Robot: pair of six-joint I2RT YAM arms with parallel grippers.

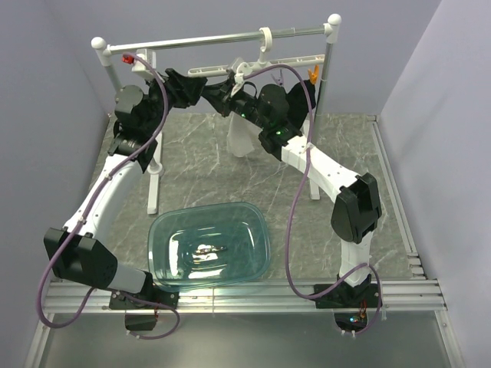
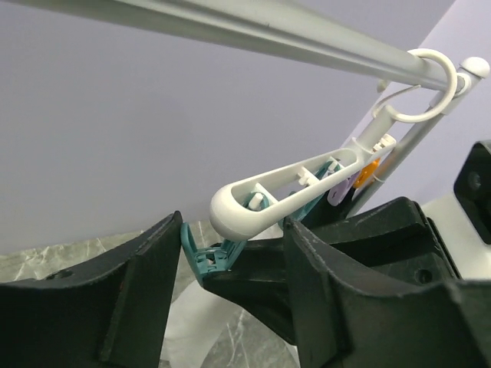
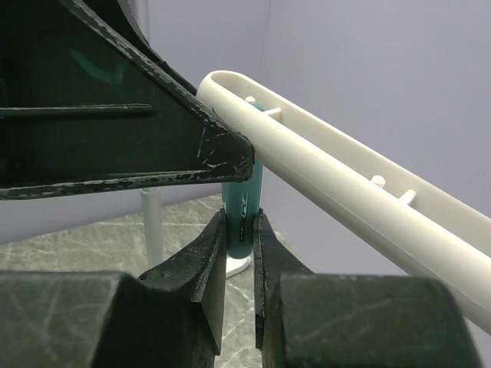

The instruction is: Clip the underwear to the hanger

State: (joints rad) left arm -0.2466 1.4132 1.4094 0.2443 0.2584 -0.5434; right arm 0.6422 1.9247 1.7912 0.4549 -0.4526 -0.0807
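From my remote desk: the teal bin (image 1: 173, 230) holds something small I cannot identify. The left gripper (image 2: 230, 238) stands open around the hanger (image 2: 261, 201) end. The right gripper (image 3: 240, 222) pinches a teal peg (image 3: 244, 195). The underwear (image 1: 244, 142) hangs beneath the hanger.

It is a robot lab cell: plain walls (image 1: 46, 77) enclose a marble-pattern table (image 1: 199, 165), with aluminium rails (image 1: 414, 291) at its near edge.

The hanger (image 2: 253, 203) is smooth white plastic with a soft gloss. The rail (image 2: 230, 27) at its 12 o'clock is grey metal, satin. The fingers (image 3: 203, 264) of the right pincer (image 3: 239, 222) are matt black plastic, finely scratched; the teal peg (image 3: 242, 195) is glossy plastic.
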